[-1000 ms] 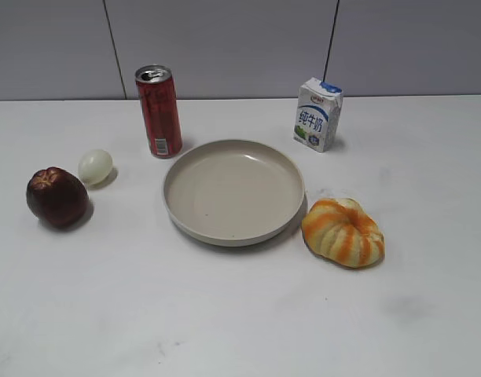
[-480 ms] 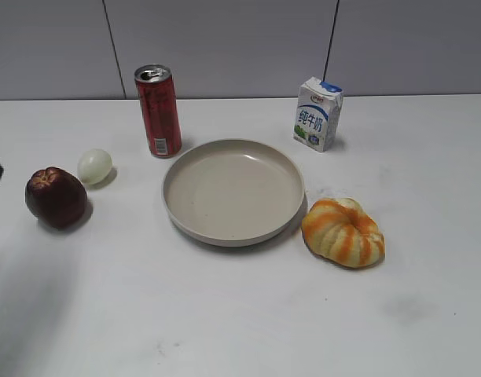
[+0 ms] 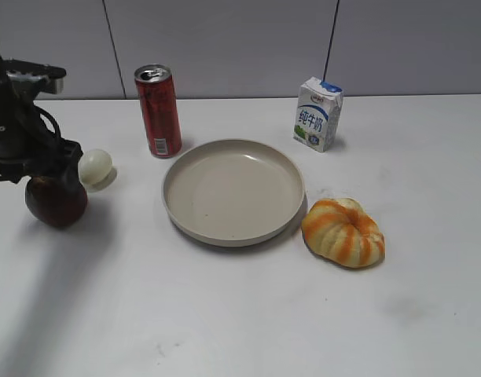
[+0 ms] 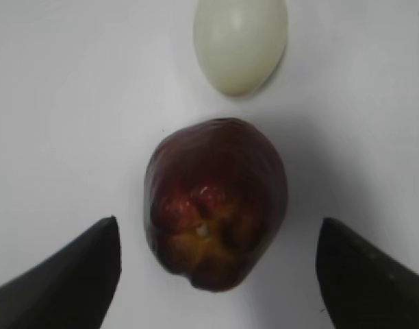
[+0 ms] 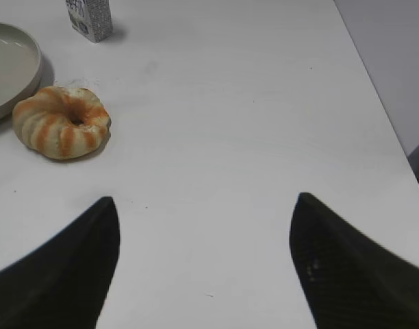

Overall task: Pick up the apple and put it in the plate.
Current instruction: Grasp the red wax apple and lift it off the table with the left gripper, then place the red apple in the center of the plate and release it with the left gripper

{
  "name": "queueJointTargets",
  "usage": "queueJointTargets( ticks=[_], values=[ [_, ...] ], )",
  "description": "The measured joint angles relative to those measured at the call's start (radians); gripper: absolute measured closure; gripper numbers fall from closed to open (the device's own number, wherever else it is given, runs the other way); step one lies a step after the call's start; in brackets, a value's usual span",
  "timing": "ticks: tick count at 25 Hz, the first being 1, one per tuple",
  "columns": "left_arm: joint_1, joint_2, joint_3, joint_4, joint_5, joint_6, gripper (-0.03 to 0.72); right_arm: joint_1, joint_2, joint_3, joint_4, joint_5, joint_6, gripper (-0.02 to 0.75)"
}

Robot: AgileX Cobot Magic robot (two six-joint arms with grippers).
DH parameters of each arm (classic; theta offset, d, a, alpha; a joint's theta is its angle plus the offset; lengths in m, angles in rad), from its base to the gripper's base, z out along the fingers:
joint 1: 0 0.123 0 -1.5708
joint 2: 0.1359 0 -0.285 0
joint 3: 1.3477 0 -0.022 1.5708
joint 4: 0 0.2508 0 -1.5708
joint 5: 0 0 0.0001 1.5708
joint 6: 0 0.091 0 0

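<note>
The dark maroon apple (image 3: 56,203) sits at the far left of the white table; in the left wrist view (image 4: 216,219) its paler dimpled top faces the camera. My left gripper (image 3: 50,174) hangs right over it, open, with its two dark fingers (image 4: 216,264) apart on either side of the apple and not touching it. The beige plate (image 3: 181,169) stands in the middle of the table, empty; its edge shows in the right wrist view (image 5: 31,51). My right gripper (image 5: 206,257) is open and empty over bare table and does not show in the exterior view.
A pale egg-shaped thing (image 3: 95,166) (image 4: 240,41) lies just beyond the apple. A red can (image 3: 158,110) stands behind the plate's left. A milk carton (image 3: 317,114) stands back right. An orange-and-white striped bread roll lies right of the plate (image 5: 61,122).
My left arm has come in from the left edge and now stands over the apple, covering its top. The apple, plate and other objects have not moved.
</note>
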Motion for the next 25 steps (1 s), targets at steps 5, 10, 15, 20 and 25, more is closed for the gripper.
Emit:
queueJointTargets(
  ticks=[5,10,15,20,25],
  values=[
    [-0.001,0.053,-0.006,0.006,0.024,0.000,0.106,0.000,0.000,0.000,0.000,0.000,0.000,0.153],
    [-0.031,0.052,-0.075,0.008,0.058,0.001,0.181,0.000,0.000,0.000,0.000,0.000,0.000,0.153],
    [-0.165,0.048,-0.245,0.015,0.088,0.022,0.181,0.000,0.000,0.000,0.000,0.000,0.000,0.153],
    [-0.333,0.114,-0.356,-0.002,0.062,0.026,0.181,0.000,0.000,0.000,0.000,0.000,0.000,0.153],
    [-0.413,0.248,-0.387,-0.004,0.061,0.026,0.181,0.000,0.000,0.000,0.000,0.000,0.000,0.153]
  ],
)
